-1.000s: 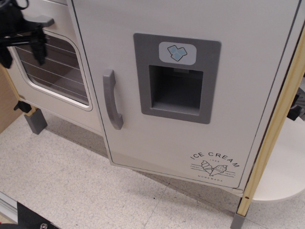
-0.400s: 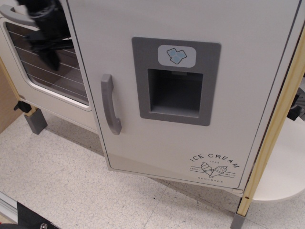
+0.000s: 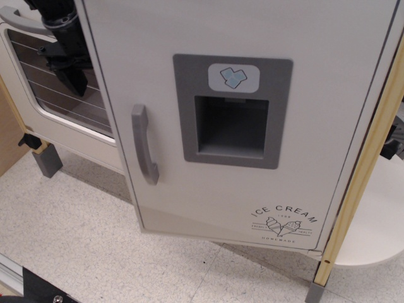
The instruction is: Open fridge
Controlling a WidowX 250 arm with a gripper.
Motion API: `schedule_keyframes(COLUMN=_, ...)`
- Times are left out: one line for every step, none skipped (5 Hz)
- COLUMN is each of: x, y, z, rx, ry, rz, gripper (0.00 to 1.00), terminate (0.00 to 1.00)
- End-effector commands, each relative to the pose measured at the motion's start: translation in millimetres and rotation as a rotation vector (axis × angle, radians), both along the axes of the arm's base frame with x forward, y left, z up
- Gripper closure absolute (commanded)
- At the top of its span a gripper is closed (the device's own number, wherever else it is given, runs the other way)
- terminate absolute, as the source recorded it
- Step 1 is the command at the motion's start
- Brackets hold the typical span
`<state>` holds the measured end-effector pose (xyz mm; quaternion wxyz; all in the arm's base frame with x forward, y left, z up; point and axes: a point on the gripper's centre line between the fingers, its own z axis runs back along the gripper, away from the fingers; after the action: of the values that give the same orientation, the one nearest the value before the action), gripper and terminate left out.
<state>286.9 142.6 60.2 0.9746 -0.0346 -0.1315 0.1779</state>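
The fridge door (image 3: 252, 82) is large and white, with a vertical grey handle (image 3: 143, 153), a grey ice-dispenser recess (image 3: 231, 126) and an "ICE CREAM" logo (image 3: 284, 221). It stands slightly ajar, its left edge swung out toward the camera. My black gripper (image 3: 71, 74) hangs at the top left in front of the oven window, fingers pointing down, right beside the door's left edge and above the handle. It holds nothing that I can see. Part of it may be hidden behind the door edge, so I cannot tell how the jaws stand.
The oven door (image 3: 63, 95) with its wire-rack window and horizontal grey handle (image 3: 22, 24) is to the left. A grey leg (image 3: 47, 161) stands on the speckled floor (image 3: 95, 246). A wooden side panel (image 3: 369, 170) and a white rounded shelf (image 3: 372, 233) are at the right.
The gripper has moved right from the far left to the fridge door's left edge. The door has swung further out, and its handle has shifted left.
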Motion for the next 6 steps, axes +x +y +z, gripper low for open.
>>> schedule_keyframes(x=-39.8, y=8.6, z=43.5, rx=0.035, ry=-0.001, rz=0.024, gripper=0.0, terminate=0.0)
schedule_keyframes(x=-66.4, y=1.6, z=56.2, rx=0.033, ry=0.017, rz=0.062, gripper=0.0, terminate=0.0)
schedule_keyframes(x=-102.9, y=-9.4, z=69.0, rx=0.016, ry=0.03, rz=0.083, gripper=0.0, terminate=0.0)
schedule_keyframes(x=-129.7, y=-20.6, z=76.8, rx=0.0, ry=0.043, rz=0.029, gripper=0.0, terminate=0.0)
schedule_keyframes(x=-147.0, y=-32.6, z=85.5, rx=-0.04, ry=0.075, rz=-0.018, gripper=0.0, terminate=0.0)
schedule_keyframes(x=-158.4, y=-50.4, z=86.4, rx=-0.052, ry=0.09, rz=-0.058, gripper=0.0, terminate=0.0)
